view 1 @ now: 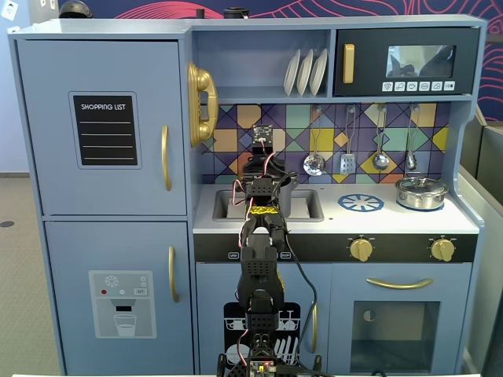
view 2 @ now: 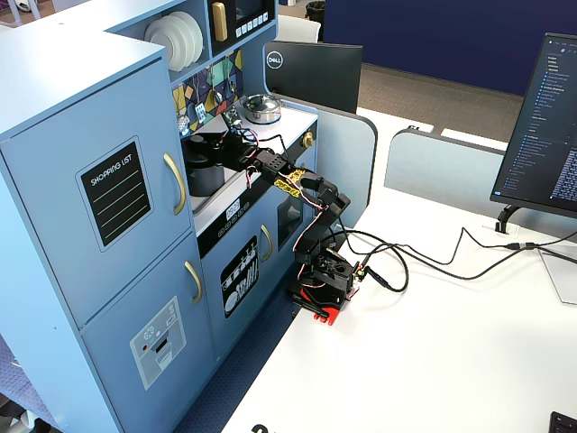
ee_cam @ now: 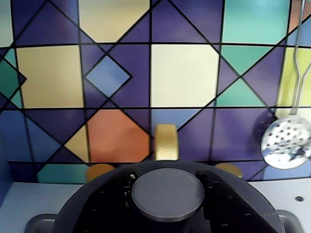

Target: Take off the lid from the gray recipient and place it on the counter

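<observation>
Colorful diamond-tile backsplash (ee_cam: 116, 73) fills most of the wrist view, with the lid (ee_cam: 167, 194) and its knob right at the bottom, cut off by the frame. From the front, the arm hides most of the gray recipient (view 1: 284, 196) sitting in the sink of the white counter (view 1: 393, 220). Gripper (view 2: 219, 137) is over the pot; can't tell if it's open or closed.

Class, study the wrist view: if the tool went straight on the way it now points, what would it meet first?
Probably the lid on the gray recipient, at its round centre knob just ahead; depth is hard to judge.
</observation>
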